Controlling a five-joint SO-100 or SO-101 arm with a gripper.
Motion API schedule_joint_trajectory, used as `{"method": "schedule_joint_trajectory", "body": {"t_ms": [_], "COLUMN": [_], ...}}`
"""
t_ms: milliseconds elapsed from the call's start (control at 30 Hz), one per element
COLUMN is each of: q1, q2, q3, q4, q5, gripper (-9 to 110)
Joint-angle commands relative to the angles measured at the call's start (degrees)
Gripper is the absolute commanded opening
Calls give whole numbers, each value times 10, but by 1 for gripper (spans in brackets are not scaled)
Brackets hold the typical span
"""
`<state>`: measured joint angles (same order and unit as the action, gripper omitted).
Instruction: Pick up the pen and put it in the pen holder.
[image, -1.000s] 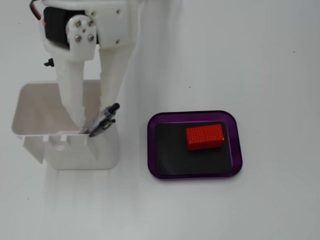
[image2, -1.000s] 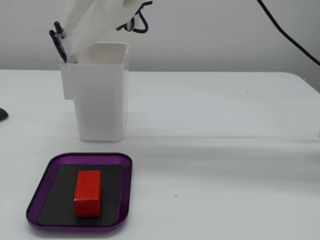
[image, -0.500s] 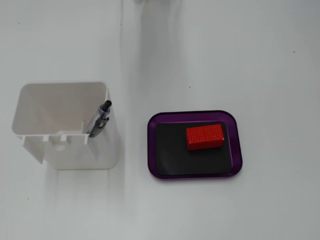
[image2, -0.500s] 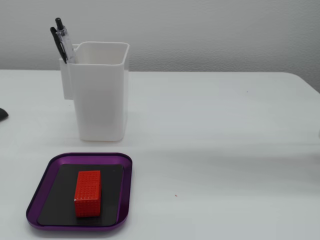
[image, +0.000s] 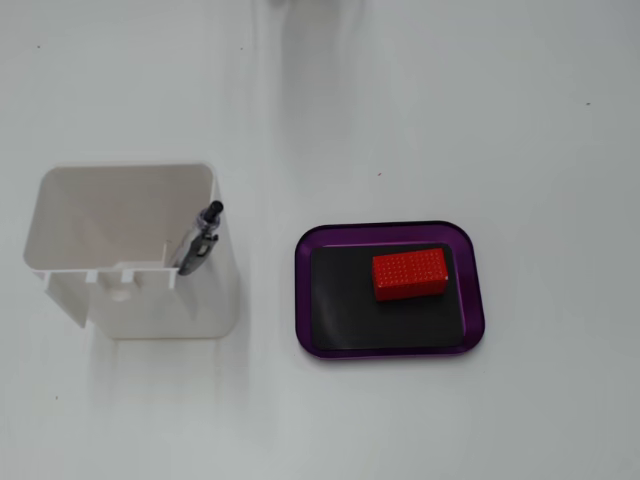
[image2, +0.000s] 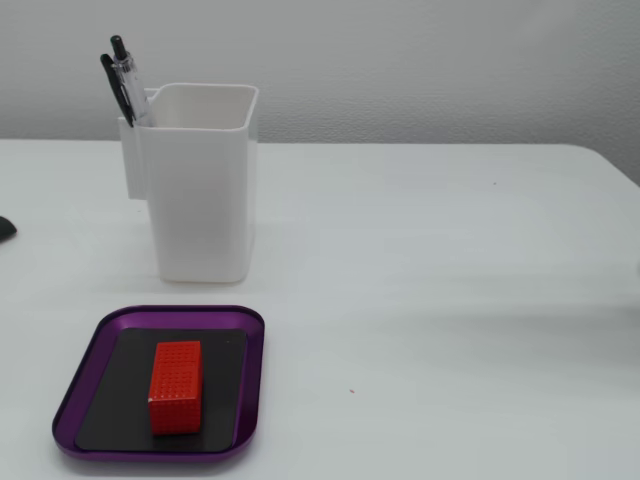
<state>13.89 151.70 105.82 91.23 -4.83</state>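
Observation:
The pen (image: 199, 239) stands tilted inside the white pen holder (image: 60, 208), leaning in its front right corner in a fixed view from above. Seen from the side in the other fixed view, the pen (image2: 124, 82) sticks up out of the pen holder (image2: 200, 190) at its left front corner, clip and clear barrel showing above the rim. Neither the arm nor its gripper shows in any frame.
A purple-rimmed black tray (image: 320, 330) holding a red block (image: 410, 273) lies right of the holder in a fixed view from above; in the side view the tray (image2: 90, 345) with the block (image2: 176, 386) lies in front of the holder.
One second ago the arm reached into the holder beside the pen. It has since withdrawn out of both views, leaving the pen resting in the holder.

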Motion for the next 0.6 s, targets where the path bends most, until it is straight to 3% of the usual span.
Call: {"method": "schedule_joint_trajectory", "body": {"t_ms": [0, 267, 567], "q1": [3, -4, 3], "q2": [91, 332, 465], "q3": [187, 439, 642], "q4": [-83, -186, -187], "q5": [-4, 4, 7], "gripper": [9, 9, 8]}}
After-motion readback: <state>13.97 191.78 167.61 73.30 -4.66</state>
